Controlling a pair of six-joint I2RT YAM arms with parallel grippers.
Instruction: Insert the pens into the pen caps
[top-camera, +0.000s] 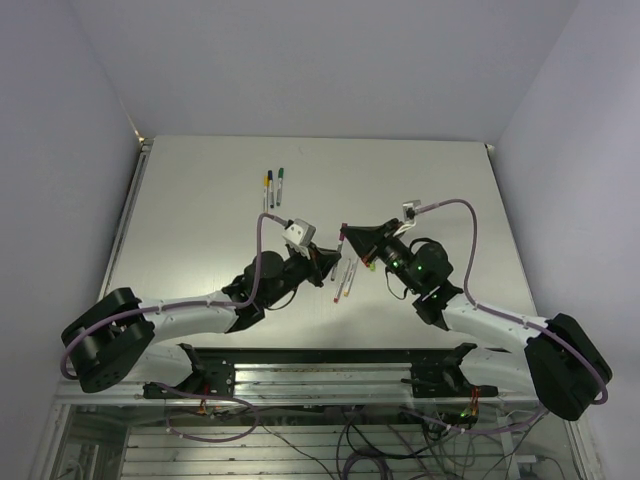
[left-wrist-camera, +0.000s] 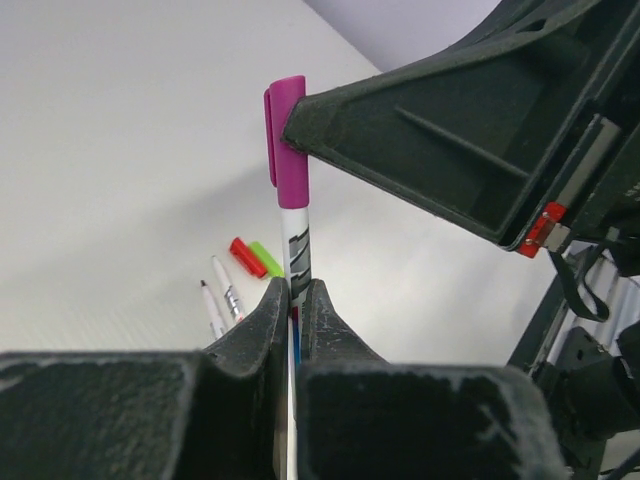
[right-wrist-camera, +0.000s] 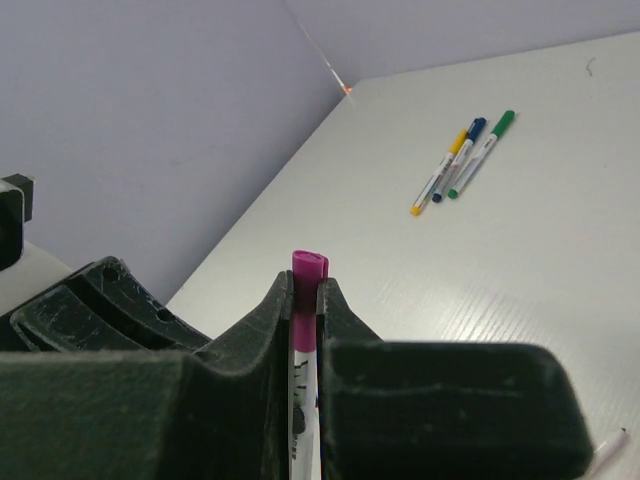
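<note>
While shut, left claw (left-wrist-camera: 296, 291) on pen (left-wrist-camera: 296, 235).

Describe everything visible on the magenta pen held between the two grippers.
The magenta pen is a thin white plastic-looking barrel with dark print; a magenta cap with a side clip sits on its end. The left gripper is shut on the barrel, the right gripper on the cap, holding it clear of the table. Full seating unclear.
</note>
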